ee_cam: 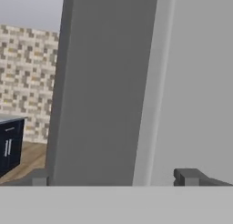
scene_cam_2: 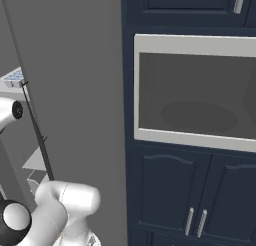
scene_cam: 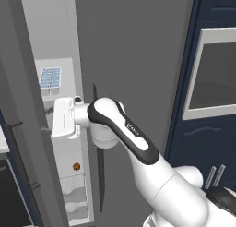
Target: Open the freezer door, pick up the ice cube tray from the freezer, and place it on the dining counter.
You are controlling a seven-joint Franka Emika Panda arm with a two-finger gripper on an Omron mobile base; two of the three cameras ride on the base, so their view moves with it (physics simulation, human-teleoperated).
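The freezer door (scene_cam: 32, 147) stands swung out at the left, leaving the freezer (scene_cam: 69, 46) uncovered. The white ice cube tray (scene_cam: 50, 78) with pale blue cubes lies on an upper light grey shelf; its corner also peeks out as the ice cube tray (scene_cam_2: 14, 79) at the left edge of the right base view. My gripper (scene_cam: 48, 120) reaches left at the door's free edge, below the tray's shelf. In the hand view my gripper (ee_cam: 113, 177) is open, with the dark door edge (ee_cam: 100, 82) standing between the fingertips (ee_cam: 186, 176). Nothing is held.
The wider grey fridge door (scene_cam: 138, 60) with its black bar handle (scene_cam: 97, 152) sits right of my arm. A small round brown item (scene_cam: 76, 166) lies on a lower freezer shelf. Navy cabinets with a built-in microwave (scene_cam_2: 195, 95) stand to the right. A tiled wall (ee_cam: 27, 82) lies beyond the door.
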